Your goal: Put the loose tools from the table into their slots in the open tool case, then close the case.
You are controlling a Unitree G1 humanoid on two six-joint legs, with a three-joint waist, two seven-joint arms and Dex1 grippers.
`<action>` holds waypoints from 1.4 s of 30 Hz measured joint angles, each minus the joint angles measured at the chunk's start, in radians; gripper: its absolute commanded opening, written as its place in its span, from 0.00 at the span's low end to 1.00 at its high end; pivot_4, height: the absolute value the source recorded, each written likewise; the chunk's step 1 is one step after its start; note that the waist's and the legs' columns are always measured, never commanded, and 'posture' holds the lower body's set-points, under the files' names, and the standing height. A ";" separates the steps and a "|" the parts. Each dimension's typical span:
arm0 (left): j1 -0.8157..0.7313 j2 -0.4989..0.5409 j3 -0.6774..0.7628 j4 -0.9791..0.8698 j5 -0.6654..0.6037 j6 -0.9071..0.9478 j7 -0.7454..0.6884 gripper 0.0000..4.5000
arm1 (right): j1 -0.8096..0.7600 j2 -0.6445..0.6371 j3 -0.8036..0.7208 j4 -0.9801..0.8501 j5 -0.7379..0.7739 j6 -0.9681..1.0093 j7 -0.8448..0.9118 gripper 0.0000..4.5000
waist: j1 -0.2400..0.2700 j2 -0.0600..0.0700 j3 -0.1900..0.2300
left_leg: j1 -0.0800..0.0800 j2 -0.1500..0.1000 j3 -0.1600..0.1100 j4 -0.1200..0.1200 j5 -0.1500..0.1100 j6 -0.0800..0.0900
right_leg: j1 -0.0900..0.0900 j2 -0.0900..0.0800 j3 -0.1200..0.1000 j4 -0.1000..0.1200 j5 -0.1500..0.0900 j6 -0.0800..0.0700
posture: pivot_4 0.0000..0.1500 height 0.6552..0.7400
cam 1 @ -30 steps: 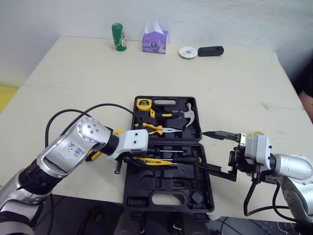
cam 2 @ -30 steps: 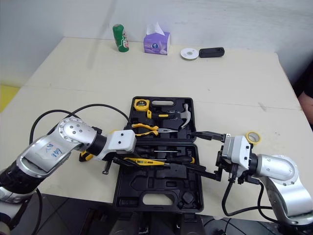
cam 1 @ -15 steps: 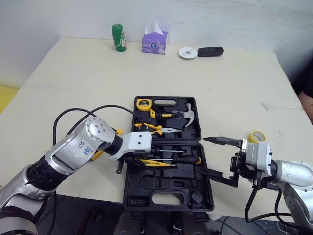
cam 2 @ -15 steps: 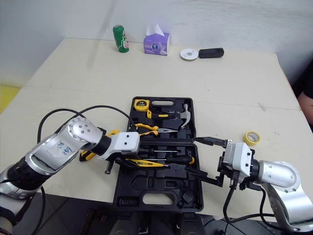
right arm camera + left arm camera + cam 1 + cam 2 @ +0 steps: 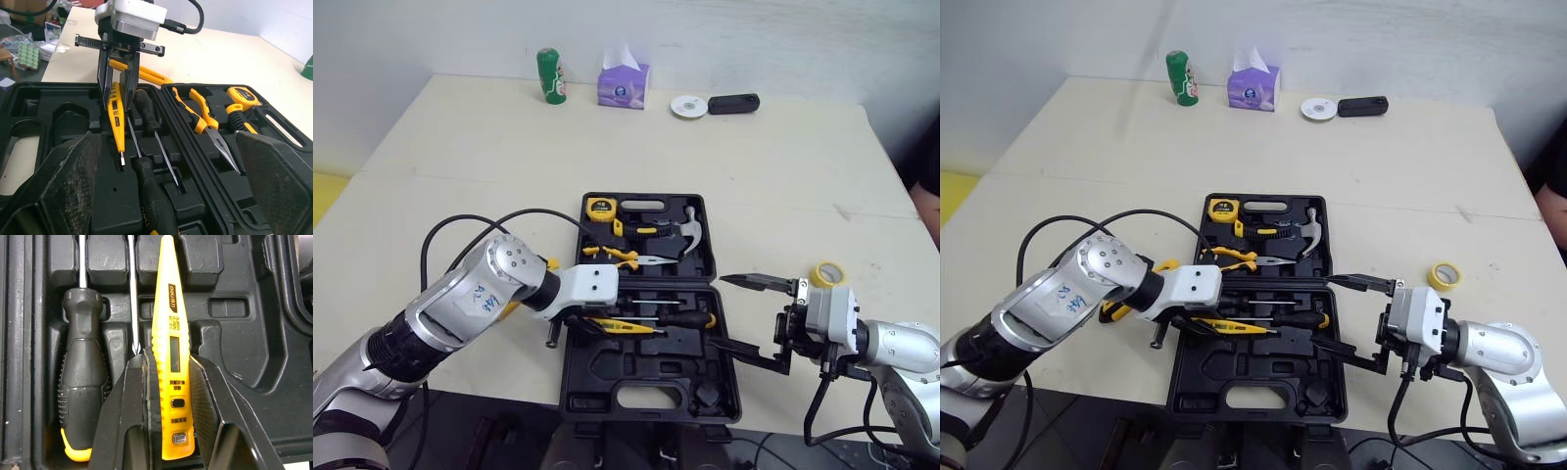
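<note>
The left gripper [image 5: 169,363] was clenched on the rear end of the yellow tester [image 5: 168,308]. It held the tester low over the 6 o'clock half of the case [image 5: 607,377], toward that half's 9 o'clock side. The tester's tip pointed toward 3 o'clock and looked down in the moulding, though I could not tell if the body was seated.

The main risk was a bad seat. The tester lay just beside a thin shaft [image 5: 131,293], with a black screwdriver [image 5: 80,367] beyond that. If it was let go while riding on a ridge or on that shaft, it would likely sit proud and stop the lid from shutting. One finger [image 5: 142,396] was wedged between tester and shaft, so spreading the jaws there could push the shaft or the screwdriver out of its slot. Lifting off before a full release could drag the tester back out.

The right gripper [image 5: 717,309] hung at the case's 3 o'clock edge, jaws spread wide and holding nothing. Its lower finger reached over the rim, and a careless move could shove the case and spoil the left arm's aim.

A yellow tool [image 5: 514,305] lay on the table [image 5: 460,166] at 9 o'clock of the case, partly under the left arm. The arm or its cable could sweep it away.
</note>
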State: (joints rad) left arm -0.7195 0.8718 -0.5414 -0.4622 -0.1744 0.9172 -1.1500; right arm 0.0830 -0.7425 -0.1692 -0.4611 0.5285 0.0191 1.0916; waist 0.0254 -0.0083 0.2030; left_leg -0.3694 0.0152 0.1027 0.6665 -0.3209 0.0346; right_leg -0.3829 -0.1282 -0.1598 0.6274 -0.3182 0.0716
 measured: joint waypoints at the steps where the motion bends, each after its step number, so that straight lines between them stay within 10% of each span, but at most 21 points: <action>1: -0.004 0.000 -0.002 -0.003 0.000 0.008 0.000 0.11 | -0.002 0.000 0.000 0.000 0.000 0.000 0.001 1.00 | 0.000 0.000 0.000 | 0.000 0.000 0.000 0.000 0.000 0.000 | 0.000 0.000 0.000 0.000 0.000 0.000 | 1.00 1.00; 34: -0.035 -0.031 -0.042 -0.076 -0.010 0.192 0.064 0.11 | -0.055 0.042 0.055 0.021 -0.032 -0.004 -0.014 1.00 | 0.001 0.000 0.000 | 0.003 -0.001 -0.004 0.003 0.000 0.000 | 0.006 0.000 -0.001 0.000 0.000 0.000 | 1.00 1.00; 42: -0.009 -0.042 -0.026 -0.072 -0.028 0.137 0.068 0.90 | -0.068 0.048 0.066 0.024 -0.036 -0.004 -0.015 1.00 | 0.001 0.000 0.000 | 0.002 -0.001 -0.006 0.006 0.000 0.000 | 0.006 0.000 -0.001 0.000 0.000 0.000 | 1.00 1.00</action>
State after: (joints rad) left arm -0.7286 0.8302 -0.5676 -0.5339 -0.2021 1.0541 -1.0821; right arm 0.0146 -0.6942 -0.1035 -0.4372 0.4930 0.0152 1.0770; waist 0.0264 -0.0082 0.2025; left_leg -0.3678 0.0146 0.0969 0.6721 -0.3207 0.0350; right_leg -0.3772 -0.1284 -0.1612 0.6276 -0.3181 0.0718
